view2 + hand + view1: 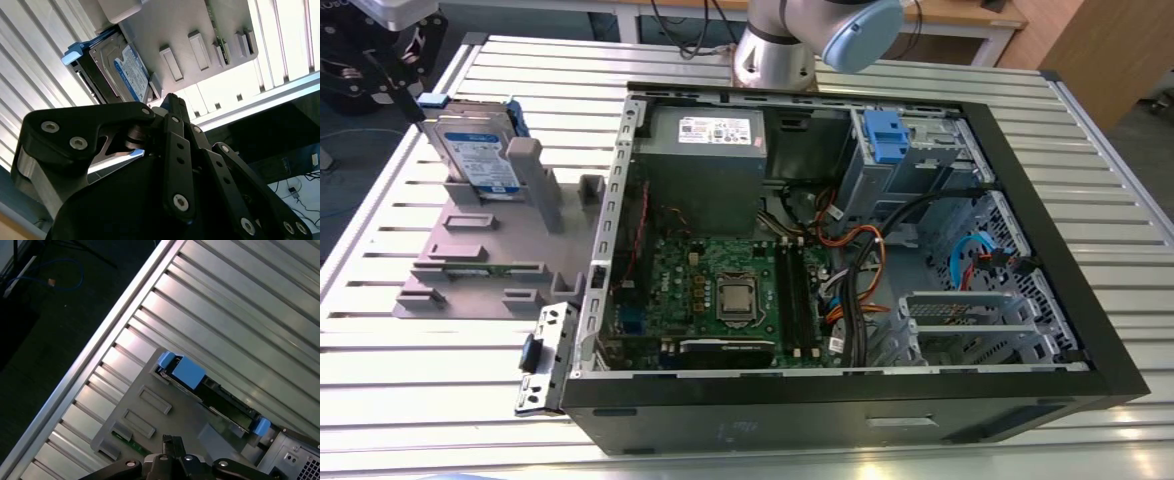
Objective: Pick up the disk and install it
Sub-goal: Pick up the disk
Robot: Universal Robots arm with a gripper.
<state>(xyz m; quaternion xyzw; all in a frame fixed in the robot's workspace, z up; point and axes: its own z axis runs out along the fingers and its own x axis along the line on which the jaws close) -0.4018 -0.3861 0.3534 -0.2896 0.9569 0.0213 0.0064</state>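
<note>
Disk (474, 150) is standing on edge at the exterior view's left, slotted upright into a grey holder (480, 250) that is sitting on the ribbed metal table (440, 400). The holder is propping the drive up, probably so that its blue-framed upper edge is offering itself for a grasp from above. To the right of the holder, an open computer case (854, 410) is lying on its side with the motherboard and cables showing, so the inside is facing upward. Further right, near the case's far corner, a blue latch (887, 135) is sitting on the metal drive cage. The base of the robot arm (781, 50) is rising behind the case. In the first wrist view, the claw (172, 442) is hanging over the holder, near the disk but apart from it. It is looking closed, tips together, and is gripping nothing, so the pick-up is not yet done.
</note>
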